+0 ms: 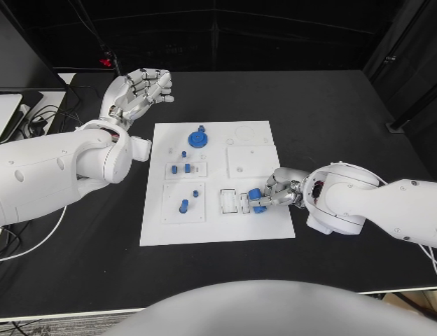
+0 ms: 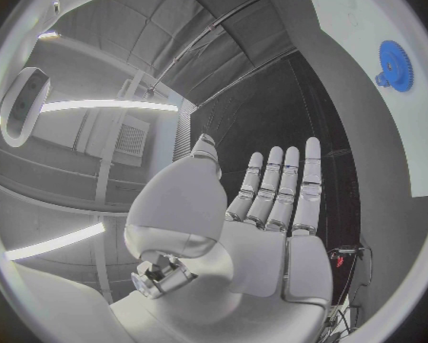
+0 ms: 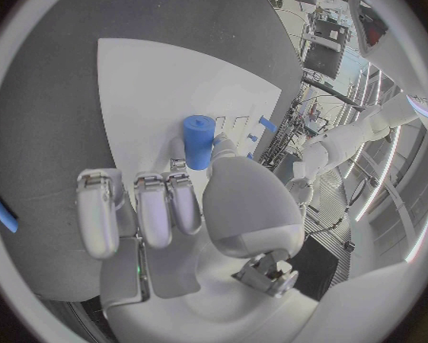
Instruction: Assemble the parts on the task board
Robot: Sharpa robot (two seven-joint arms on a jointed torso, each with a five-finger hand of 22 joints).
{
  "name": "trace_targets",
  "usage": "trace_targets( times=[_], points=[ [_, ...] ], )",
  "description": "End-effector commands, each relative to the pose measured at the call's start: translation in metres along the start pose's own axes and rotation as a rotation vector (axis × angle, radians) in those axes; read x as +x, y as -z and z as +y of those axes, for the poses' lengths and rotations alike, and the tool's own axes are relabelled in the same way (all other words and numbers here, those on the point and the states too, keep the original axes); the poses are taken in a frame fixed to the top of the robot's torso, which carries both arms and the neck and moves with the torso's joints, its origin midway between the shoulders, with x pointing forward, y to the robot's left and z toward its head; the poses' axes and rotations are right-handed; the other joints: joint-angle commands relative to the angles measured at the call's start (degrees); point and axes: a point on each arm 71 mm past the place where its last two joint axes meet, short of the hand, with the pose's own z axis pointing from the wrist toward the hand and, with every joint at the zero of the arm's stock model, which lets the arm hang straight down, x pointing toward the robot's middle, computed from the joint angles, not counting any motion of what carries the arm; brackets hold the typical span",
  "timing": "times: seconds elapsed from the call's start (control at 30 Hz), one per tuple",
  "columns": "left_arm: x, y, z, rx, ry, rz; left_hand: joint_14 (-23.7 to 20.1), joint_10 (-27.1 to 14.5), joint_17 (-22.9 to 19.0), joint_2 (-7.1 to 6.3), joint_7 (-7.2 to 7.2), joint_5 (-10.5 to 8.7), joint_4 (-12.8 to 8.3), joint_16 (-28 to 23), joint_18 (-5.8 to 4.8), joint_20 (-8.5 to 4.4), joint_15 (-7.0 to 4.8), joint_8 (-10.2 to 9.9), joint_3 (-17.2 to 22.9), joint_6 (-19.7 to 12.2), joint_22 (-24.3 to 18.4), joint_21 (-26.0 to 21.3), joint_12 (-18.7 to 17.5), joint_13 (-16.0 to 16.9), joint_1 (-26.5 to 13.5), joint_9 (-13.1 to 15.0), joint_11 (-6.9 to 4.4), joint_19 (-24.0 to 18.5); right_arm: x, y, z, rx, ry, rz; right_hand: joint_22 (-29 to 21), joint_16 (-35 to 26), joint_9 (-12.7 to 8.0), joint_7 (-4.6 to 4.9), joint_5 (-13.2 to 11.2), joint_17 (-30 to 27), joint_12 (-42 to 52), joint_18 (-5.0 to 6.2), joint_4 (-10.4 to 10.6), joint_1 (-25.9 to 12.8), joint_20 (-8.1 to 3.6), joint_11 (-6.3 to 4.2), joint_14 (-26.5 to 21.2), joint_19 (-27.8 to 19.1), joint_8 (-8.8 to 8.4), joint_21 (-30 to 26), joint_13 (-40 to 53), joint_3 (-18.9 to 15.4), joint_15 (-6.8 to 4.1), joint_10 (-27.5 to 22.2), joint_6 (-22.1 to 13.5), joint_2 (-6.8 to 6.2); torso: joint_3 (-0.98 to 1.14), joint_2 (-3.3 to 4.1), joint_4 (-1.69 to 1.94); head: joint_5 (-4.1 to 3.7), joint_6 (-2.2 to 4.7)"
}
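My right hand (image 1: 270,192) pinches 1 small blue plastic cylinder (image 3: 199,141) over the near right part of the flat white task board (image 1: 269,231). I think I must push it into its slot next. My left hand (image 1: 141,89) hovers open past the board's far left corner.

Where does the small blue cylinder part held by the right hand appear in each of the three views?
Head view: the small blue cylinder part is at the white task board's near right area, in the right hand.
Left wrist view: not in it; a blue gear lies on the board there.
Right wrist view: the cylinder stands at the fingertips, mid-picture.
Shared landmark: the white task board.
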Motion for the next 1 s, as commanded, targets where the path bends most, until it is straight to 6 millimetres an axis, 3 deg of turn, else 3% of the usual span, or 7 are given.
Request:
trace_targets(
  times=[0.03, 0.17, 0.4, 0.57, 0.83, 1.0],
  points=[
    [0.0002, -0.0006, -0.0032, 0.034, 0.008, 0.005, -0.07, -0.22, -0.05, 0.44, 6.49, 0.26, -0.02, 0.2, 0.17, 0.12, -0.03, 0.36, -0.25, -0.41, -0.08, 0.37, 0.37, -0.07, -0.05, -0.08, -0.11, 0.38, 0.0098, -0.0026, -0.0039, 0.029, 0.02, 0.046, 15.09, 0.14, -6.53, -0.14, -0.03, 15.1, 0.15, -0.42, 0.08, -0.07, -0.26, -0.25, 5.96, 5.97, -1.02, 0.18, 15.08, -0.41, -0.39, 6.08, 0.05, 0.55, 0.02, 0.02, 0.02, -0.02, 0.0],
    [-0.0001, -0.0006, -0.0031, 0.033, 0.008, 0.004, -0.07, -0.22, -0.05, 0.44, 6.49, 0.26, -0.02, 0.2, 0.17, 0.12, -0.03, 0.36, -0.25, -0.41, -0.08, 0.37, 0.37, -0.07, -0.05, -0.08, -0.11, 0.38, 0.0106, -0.0039, -0.0021, 0.023, 0.019, 0.045, 15.09, 0.14, -6.94, -0.06, 0.58, 15.1, 0.15, -0.42, -0.06, 0.03, -0.24, -0.19, 5.96, 5.97, -1.78, 0.18, 15.08, -0.55, -0.36, 6.08, 0.0, 0.66, 0.02, 0.01, 0.0, -0.02, 0.0],
    [-0.0003, -0.0005, -0.003, 0.033, 0.008, 0.004, -0.07, -0.22, -0.05, 0.44, 6.49, 0.26, -0.02, 0.2, 0.17, 0.12, -0.03, 0.36, -0.25, -0.41, -0.08, 0.37, 0.37, -0.07, -0.05, -0.08, -0.11, 0.38, 0.0117, -0.005, 0.0001, 0.012, 0.02, 0.049, 15.09, 0.14, -8.4, 0.72, 1.83, 15.1, 0.15, -0.42, -0.8, 2.4, 0.17, 0.5, 5.96, 5.97, -4.57, 0.18, 15.08, -0.33, 0.17, 6.08, -1.5, 0.31, 0.0, 0.01, 0.0, -0.06, 0.0],
    [-0.0004, -0.0005, -0.003, 0.032, 0.008, 0.005, -0.07, -0.22, -0.05, 0.44, 6.49, 0.26, -0.02, 0.2, 0.17, 0.12, -0.03, 0.36, -0.25, -0.41, -0.08, 0.37, 0.37, -0.07, -0.05, -0.08, -0.11, 0.38, 0.0123, -0.0056, 0.0012, 0.002, 0.02, 0.05, 15.09, 0.14, -9.41, 1.01, 0.98, 15.1, 0.15, -0.42, -2.48, 5.84, 0.53, 0.79, 5.96, 5.97, -6.42, 0.18, 15.08, 1.39, 0.52, 6.08, -2.25, 0.63, -0.02, 0.0, 0.02, -0.08, 0.0],
    [-0.0009, -0.0002, -0.0029, 0.031, 0.008, 0.005, -0.09, -0.2, -0.14, 0.49, 6.49, 0.28, -0.01, 0.27, 0.17, 0.12, -0.03, 0.4, -0.33, -0.45, -0.1, 0.39, 0.45, -0.06, -0.02, -0.08, -0.11, 0.39, 0.0123, -0.005, 0.0043, -0.045, -0.012, 0.032, 15.09, 0.14, -11.11, -0.29, 1.9, 15.1, 0.15, -0.42, -6.39, 12.26, 0.25, -0.24, 5.96, 5.97, -9.6, 0.18, 15.08, 6.3, -0.04, 6.08, -2.01, 2.08, -0.01, 0.01, 0.03, -0.07, 0.0],
    [-0.0015, 0.0001, -0.0028, 0.03, 0.008, 0.004, -0.09, -0.2, -0.14, 0.49, 6.49, 0.28, -0.01, 0.27, 0.17, 0.12, -0.03, 0.4, -0.33, -0.45, -0.1, 0.39, 0.45, -0.06, -0.02, -0.08, -0.11, 0.39, 0.0105, -0.003, 0.0043, -0.081, -0.062, 0.006, 15.09, 0.14, -12.69, -0.89, 2.88, 15.1, 0.15, -0.42, -7.58, 13.86, -0.39, -0.85, 5.96, 5.97, -12.6, 0.18, 15.08, 9.12, -0.56, 6.08, 0.42, 1.64, -0.01, 0.0, 0.03, 0.1, 0.0]
  ],
)
